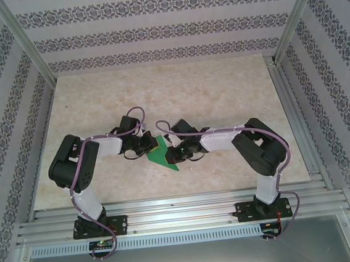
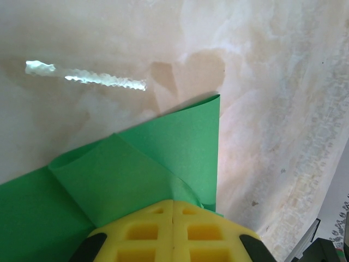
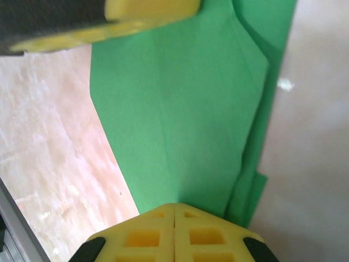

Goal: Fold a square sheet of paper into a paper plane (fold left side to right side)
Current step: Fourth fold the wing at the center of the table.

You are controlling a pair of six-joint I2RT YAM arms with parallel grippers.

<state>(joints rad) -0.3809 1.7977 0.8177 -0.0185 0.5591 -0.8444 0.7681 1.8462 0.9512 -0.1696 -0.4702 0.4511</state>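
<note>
The square sheet of paper (image 1: 163,155) lies bright green on the table between my two grippers, folded in layers into a pointed wedge. My left gripper (image 1: 146,145) is at its far left edge. In the left wrist view its yellow fingertips (image 2: 173,201) are shut together and rest on the paper (image 2: 163,147) beside a raised, curled flap (image 2: 109,174). My right gripper (image 1: 178,150) is at the sheet's right side. Its jaws (image 3: 174,206) are shut with the tips on the flat layered paper (image 3: 180,109). The left gripper's yellow finger (image 3: 152,8) shows at the top of that view.
Pale marbled tabletop (image 1: 177,93) surrounds the paper. Aluminium rails run along the near edge (image 1: 182,207) and the right side (image 1: 293,119). Patterned walls enclose the table. A bright glare streak (image 2: 87,79) lies on the table beyond the paper.
</note>
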